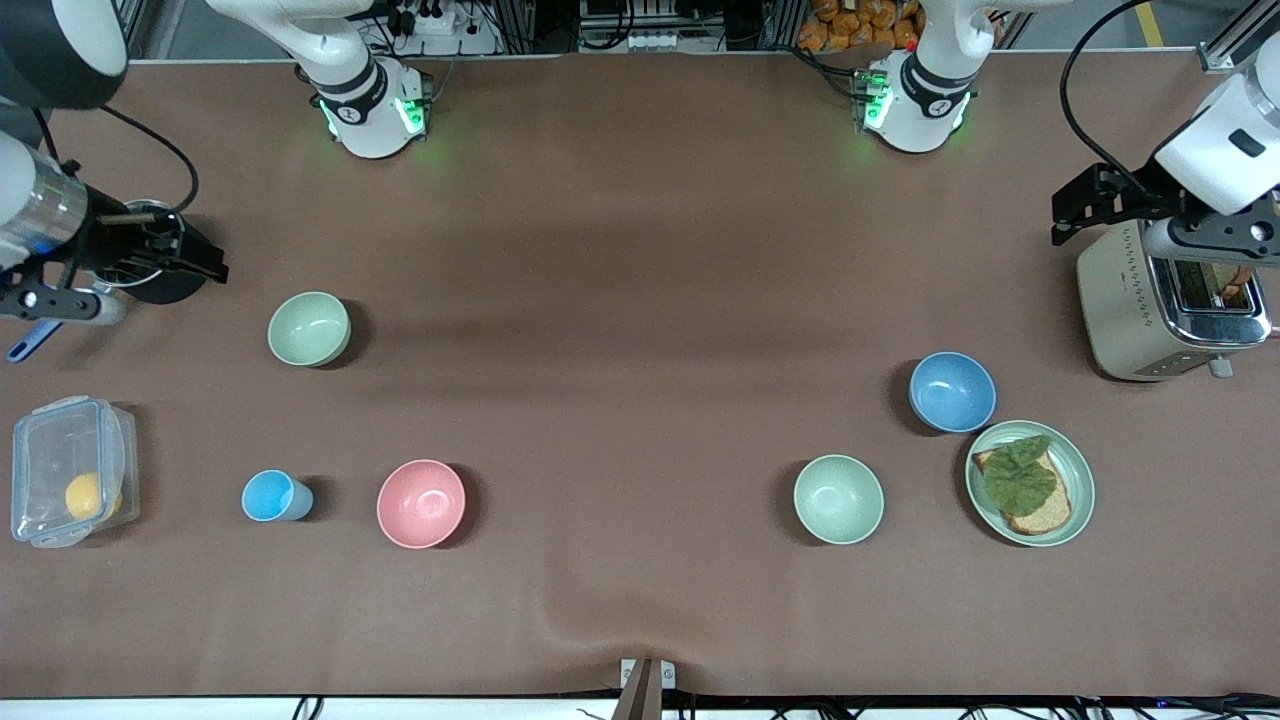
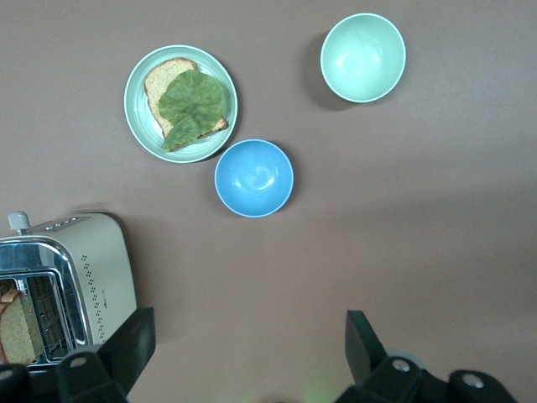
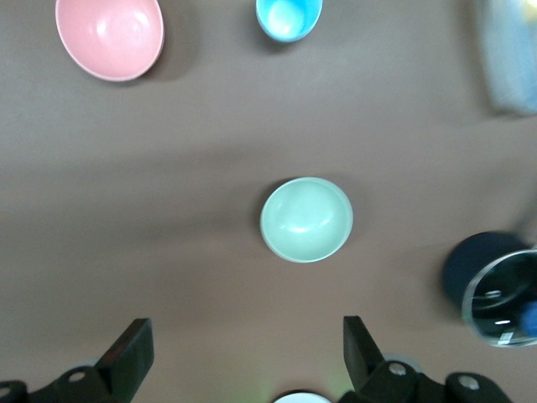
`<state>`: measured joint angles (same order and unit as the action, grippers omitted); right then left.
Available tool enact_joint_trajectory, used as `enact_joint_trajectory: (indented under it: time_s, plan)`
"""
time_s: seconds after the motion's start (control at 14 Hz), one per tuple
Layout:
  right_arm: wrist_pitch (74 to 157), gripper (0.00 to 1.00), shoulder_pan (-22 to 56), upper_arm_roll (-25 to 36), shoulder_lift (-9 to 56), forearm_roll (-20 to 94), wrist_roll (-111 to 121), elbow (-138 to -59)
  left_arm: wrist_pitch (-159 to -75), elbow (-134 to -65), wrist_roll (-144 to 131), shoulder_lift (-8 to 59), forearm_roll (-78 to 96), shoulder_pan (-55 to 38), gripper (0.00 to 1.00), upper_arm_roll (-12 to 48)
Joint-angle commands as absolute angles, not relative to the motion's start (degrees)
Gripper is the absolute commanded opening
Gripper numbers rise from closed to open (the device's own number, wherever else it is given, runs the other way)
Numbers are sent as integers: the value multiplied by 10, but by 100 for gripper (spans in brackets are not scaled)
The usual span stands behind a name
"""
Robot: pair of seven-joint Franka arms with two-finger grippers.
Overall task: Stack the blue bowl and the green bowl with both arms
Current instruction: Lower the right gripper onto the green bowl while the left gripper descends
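At the left gripper (image 1: pixel 1058 218): spread wide, nothing held, up over the table (image 1: pixel 640 250) just beside the toaster (image 1: pixel 1150 310). Seen likewise from the left wrist (image 2: pixel 247 344), with both fingers (image 2: pixel 134 336) apart over bare brown surface. Bread in the toaster slots.

Well apart from that gripper, resting on the table: the blue bowl (image 1: pixel 952 391) (image 2: pixel 253 177), upright and empty, nearer the front camera than the toaster. Just beside it, nearer the camera again: a plate (image 1: pixel 1082 485) (image 2: pixel 136 84) with bread and a lettuce leaf. Close to the plate, but not touching, toward the table's middle: a mint bowl (image 1: pixel 838 499) (image 2: pixel 362 57), upright, empty.

At the right gripper (image 1: pixel 212 265): released too, fingers (image 3: pixel 134 348) wide apart in the right wrist view (image 3: pixel 243 348), nothing between them. Up over a dark round thing (image 1: pixel 165 288) (image 3: pixel 470 269) at the right arm's end of the table.

Near that gripper, a little toward the table's middle and nearer the camera: the green bowl (image 1: pixel 309 328) (image 3: pixel 306 219), upright, empty, alone on the table, far from the blue bowl at the other end. No stacking so far.

Farther from the gripper, nearer the camera than the green bowl: a pink bowl (image 1: pixel 421 503) (image 3: pixel 109 35) and a small cup (image 1: pixel 272 496) (image 3: pixel 288 17), side by side, apart. At the table's edge by the cup: a clear lidded box (image 1: pixel 60 470) with something yellow inside.
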<state>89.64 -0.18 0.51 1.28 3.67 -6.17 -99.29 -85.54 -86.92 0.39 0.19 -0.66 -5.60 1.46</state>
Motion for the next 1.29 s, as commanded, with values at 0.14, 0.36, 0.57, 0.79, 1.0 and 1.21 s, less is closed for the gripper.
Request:
enact_joint_trajectory:
  time_s: [0.14, 0.36, 0.57, 0.79, 1.0, 1.21]
  plan:
    - [964, 100, -43, 1, 5, 85, -62, -1078, -888, -870, 7, 46, 36, -5, 100, 12]
    - [999, 100, -44, 1, 13, 84, -61, -1100, -897, -874, 16, 89, 38, 25, 100, 13]
    - [1049, 100, -45, 1, 29, 83, -61, -1134, -913, -882, 15, 133, 36, 18, 100, 16]
    - [1139, 100, -46, 1, 35, 84, -61, -1203, -965, -944, 15, 134, 36, 20, 100, 19]
    - [1207, 100, -40, 0, 46, 85, -61, -1247, -1030, -1012, 13, 128, 33, 21, 100, 18]
    - [1266, 100, -40, 1, 60, 85, -54, -1280, -1042, -1045, 6, 140, 33, 26, 100, 18]
